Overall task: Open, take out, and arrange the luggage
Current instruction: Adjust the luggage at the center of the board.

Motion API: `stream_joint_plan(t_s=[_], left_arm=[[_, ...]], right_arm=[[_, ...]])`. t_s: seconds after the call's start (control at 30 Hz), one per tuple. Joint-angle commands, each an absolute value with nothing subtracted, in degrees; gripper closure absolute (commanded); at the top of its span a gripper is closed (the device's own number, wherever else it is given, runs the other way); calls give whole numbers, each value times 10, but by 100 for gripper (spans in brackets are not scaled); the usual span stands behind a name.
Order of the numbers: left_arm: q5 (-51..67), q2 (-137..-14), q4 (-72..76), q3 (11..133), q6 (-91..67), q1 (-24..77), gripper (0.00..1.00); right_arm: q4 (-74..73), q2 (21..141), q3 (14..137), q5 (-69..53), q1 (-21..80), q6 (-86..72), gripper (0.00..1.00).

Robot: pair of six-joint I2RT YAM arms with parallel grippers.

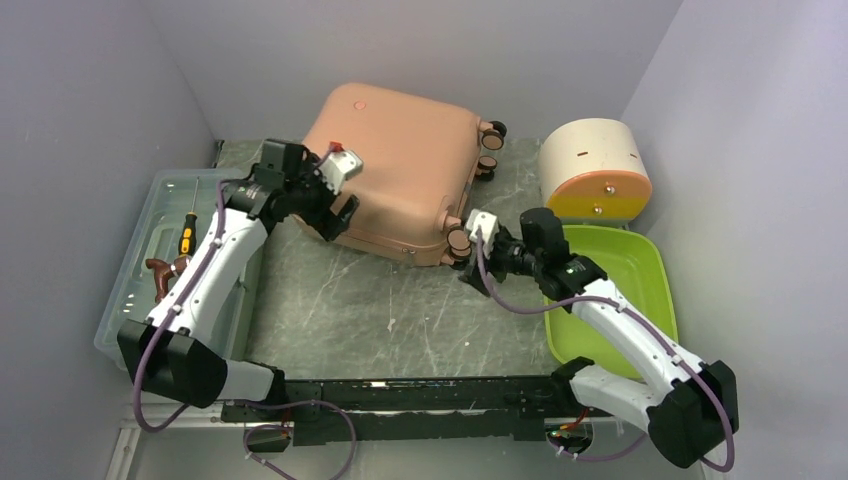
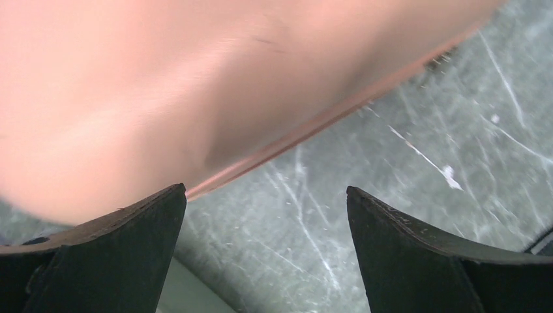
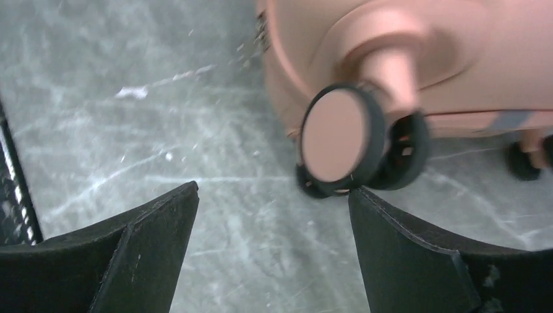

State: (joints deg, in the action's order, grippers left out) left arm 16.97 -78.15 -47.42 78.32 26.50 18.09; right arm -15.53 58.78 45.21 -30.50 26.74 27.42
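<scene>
I am at the opening step: the luggage (image 1: 395,170) lies closed, its corner just ahead of my left pincer (image 2: 266,195), a wheel (image 3: 336,140) just beyond my right pincer (image 3: 274,192). Both pincers gape, released and empty. Next, I judge, one must catch the seam (image 2: 313,127).

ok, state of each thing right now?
luggage: shut, lying flat.
left gripper: open, at the luggage's near-left corner, holding nothing.
right gripper: open, beside a wheel, holding nothing.
screwdriver: lying in the clear bin.
</scene>
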Motion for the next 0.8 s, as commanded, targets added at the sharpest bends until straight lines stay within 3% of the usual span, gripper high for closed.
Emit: stream_joint_plan(t_s=[0.0,0.23,0.4,0.63,0.77], left_arm=[[134,-784,-394,797,230,119,1],[196,-891,-381,914,135,17,1],[234,-954,-385,980,122,5,0],[219,-1031,-368,1022,102,-16,1],[277,-1056,-377,1022,93,-37,0]], right_arm=[[-227,603,411,-383,315,342,13],[-138,679,461,-288,381,285,14],[-109,721,518,-171,380,257,15],[-37,711,502,-73,374,238,12],[10,706,488,-22,331,228,11]])
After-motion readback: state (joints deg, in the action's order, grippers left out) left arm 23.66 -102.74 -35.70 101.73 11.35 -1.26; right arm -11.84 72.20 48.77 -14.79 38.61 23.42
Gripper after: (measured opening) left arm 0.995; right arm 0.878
